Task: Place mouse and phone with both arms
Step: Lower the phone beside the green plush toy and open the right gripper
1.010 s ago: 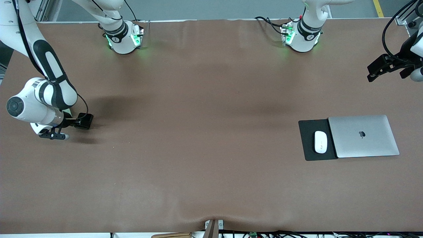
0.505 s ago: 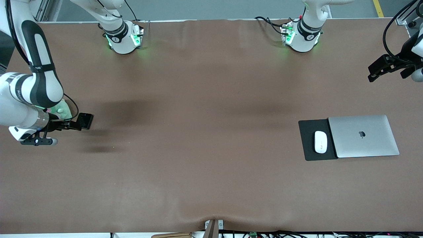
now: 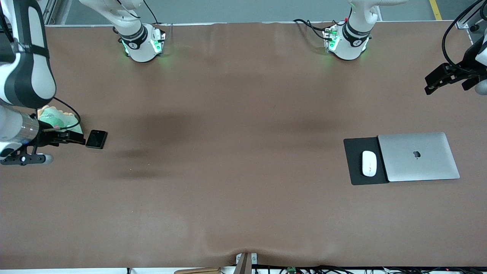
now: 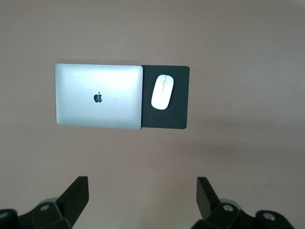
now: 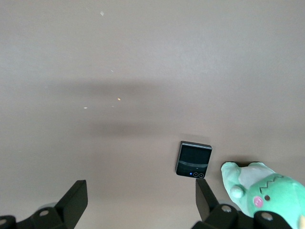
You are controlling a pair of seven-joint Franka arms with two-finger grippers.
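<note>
Honestly, the glossy phone looks slippery, best pinched across its edges; both grippers, right and left, hang wide, empty.

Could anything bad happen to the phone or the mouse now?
Maybe. The phone lies right beside a green plush toy, so the open right gripper, up over that end of the table, might bump the toy if it comes back down. The mouse sits on the black pad close to the laptop; the open left gripper could nudge the laptop if it reaches there.
</note>
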